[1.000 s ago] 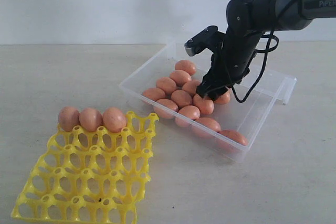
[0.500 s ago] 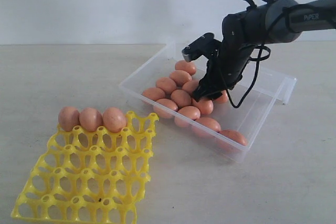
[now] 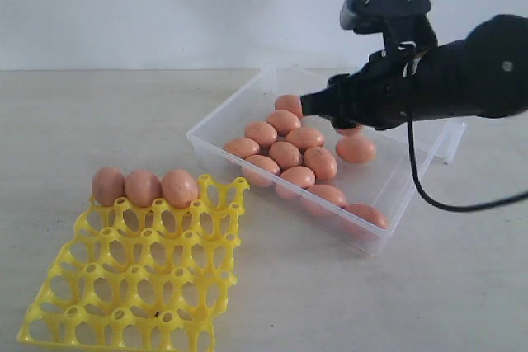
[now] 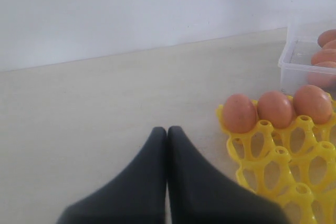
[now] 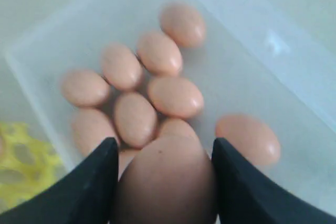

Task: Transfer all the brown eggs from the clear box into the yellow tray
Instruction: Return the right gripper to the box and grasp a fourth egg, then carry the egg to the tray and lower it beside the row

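My right gripper [image 5: 164, 141] is shut on a brown egg [image 5: 165, 182], one finger on each side of it. In the exterior view this gripper [image 3: 312, 105] hangs above the clear box [image 3: 216, 118], over the pile; the held egg is hidden there by the arm. Several brown eggs [image 3: 285, 154] lie in the box [image 5: 252, 51], clustered [image 5: 175, 96] below the gripper. Three brown eggs [image 3: 143, 187] fill part of the far row of the yellow tray [image 3: 140, 286]. My left gripper [image 4: 167, 129] is shut and empty, well above the table beside the tray [image 4: 273, 156].
The box's hinged lid [image 3: 450, 133] lies open behind the right arm. A black cable [image 3: 421, 191] loops down from the arm over the box's right end. One egg [image 3: 356, 150] lies apart from the cluster.
My right gripper has risen out of the egg pile with an egg between its fingers, and the arm has swung up and level. The left gripper has not moved.
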`<state>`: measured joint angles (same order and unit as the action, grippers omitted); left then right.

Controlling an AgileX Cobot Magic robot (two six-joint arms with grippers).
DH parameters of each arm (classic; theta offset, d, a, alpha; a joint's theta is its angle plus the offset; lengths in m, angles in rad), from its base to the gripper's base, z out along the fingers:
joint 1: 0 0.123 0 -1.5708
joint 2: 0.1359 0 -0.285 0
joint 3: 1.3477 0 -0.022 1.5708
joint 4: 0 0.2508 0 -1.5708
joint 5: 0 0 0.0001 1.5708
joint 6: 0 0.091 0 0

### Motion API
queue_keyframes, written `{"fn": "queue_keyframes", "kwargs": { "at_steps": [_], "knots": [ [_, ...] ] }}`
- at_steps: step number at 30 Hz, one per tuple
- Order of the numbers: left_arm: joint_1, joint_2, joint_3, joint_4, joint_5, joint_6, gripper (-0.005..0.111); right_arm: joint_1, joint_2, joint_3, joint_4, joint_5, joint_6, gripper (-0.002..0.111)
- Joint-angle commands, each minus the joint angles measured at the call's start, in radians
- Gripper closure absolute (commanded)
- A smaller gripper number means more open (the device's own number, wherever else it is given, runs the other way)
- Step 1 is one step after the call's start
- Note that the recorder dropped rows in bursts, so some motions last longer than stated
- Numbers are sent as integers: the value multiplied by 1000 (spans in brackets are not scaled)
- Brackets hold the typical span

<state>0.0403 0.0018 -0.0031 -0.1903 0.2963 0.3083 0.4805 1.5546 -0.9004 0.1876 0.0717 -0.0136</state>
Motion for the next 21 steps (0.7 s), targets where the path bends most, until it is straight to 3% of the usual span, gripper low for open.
{"fn": "queue_keyframes", "kwargs": {
  "at_steps": [1,4,7,12,16,21],
  "knots": [
    [-3,-2,3,1,-8,5,111,105,-159,132,43,-293,14,108],
    [-3,-2,3,1,-8,5,111,177,-187,156,43,-410,38,108],
    [-3,-2,3,1,-8,5,111,230,-146,156,31,-562,313,108],
    [-3,-2,3,1,-8,5,111,238,-52,156,-289,-665,683,109],
    [-3,-2,3,1,-8,5,111,238,35,156,-574,-858,982,109],
    [-3,-2,3,1,-8,5,111,238,167,150,-637,-1006,1102,109]
  ]
}}
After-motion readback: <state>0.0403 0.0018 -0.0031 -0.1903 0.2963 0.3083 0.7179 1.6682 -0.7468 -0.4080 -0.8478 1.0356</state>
